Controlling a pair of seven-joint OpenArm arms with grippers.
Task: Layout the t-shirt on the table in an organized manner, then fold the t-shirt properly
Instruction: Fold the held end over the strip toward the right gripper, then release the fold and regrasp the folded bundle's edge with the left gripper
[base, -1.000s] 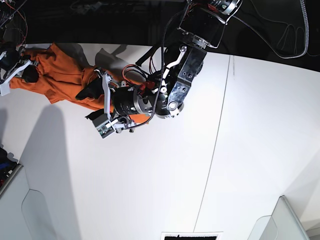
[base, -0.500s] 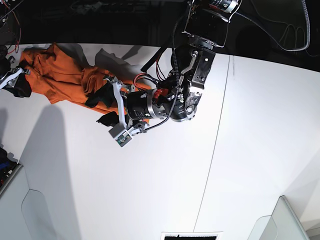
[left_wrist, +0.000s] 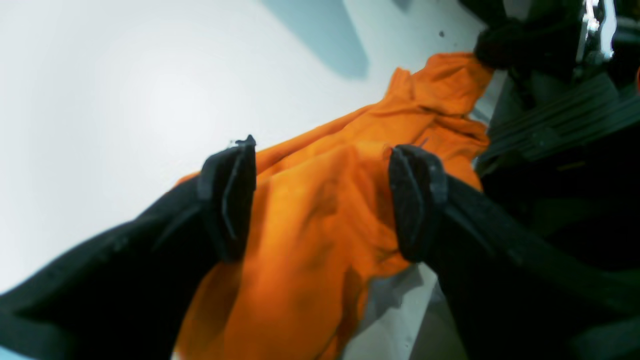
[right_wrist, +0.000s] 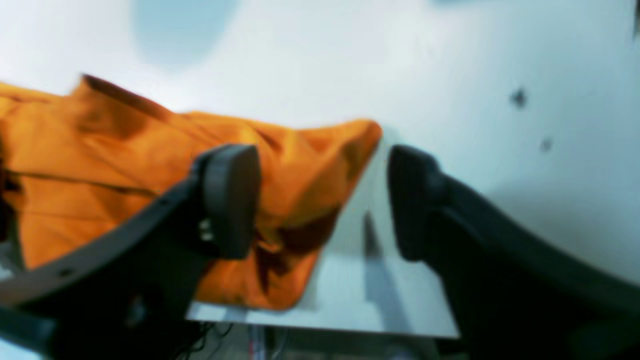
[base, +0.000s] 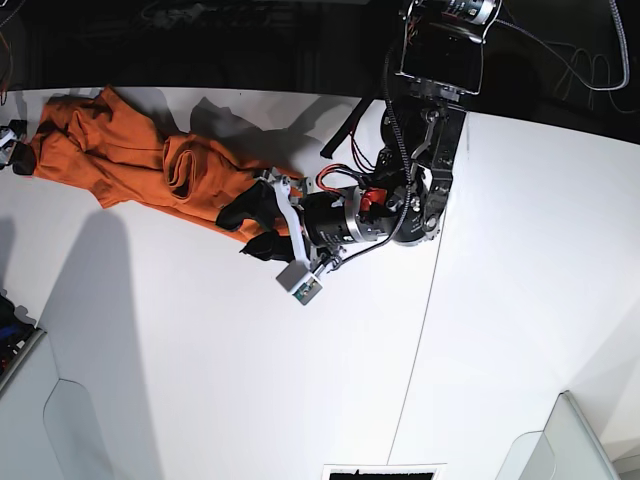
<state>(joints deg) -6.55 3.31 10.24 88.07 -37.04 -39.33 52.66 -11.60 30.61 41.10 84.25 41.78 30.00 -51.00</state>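
The t-shirt (base: 140, 160) lies bunched and wrinkled on the counter (base: 300, 380), a long orange heap running from the counter's far left corner toward the middle along the rear edge. It is not spread flat: folds and a rolled ridge show near its centre, and the cloth overlaps itself in several layers. Its left end reaches the counter's edge; in the right wrist view a corner of the t-shirt (right_wrist: 280, 165) sits right at that edge.

At the t-shirt's right end stands the left claw (base: 262, 222). Its jaws are spread wide, with orange fabric bulging up between them in the left wrist view; the left claw (left_wrist: 320, 200) has one dark pad (left_wrist: 227, 195) beside the cloth on the counter side and the other over the cloth on the opposite side. Whether either pad presses the fabric cannot be told.

At the t-shirt's left end, the right claw (base: 12, 145) shows only as a sliver at the base view's margin. In the right wrist view the right claw (right_wrist: 322, 200) is spread apart, one pad (right_wrist: 232, 200) in front of the cloth, the other over bare counter, gripping nothing. That view is blurred.

A thin dark seam (base: 440, 250) crosses the counter well to the right of the t-shirt.
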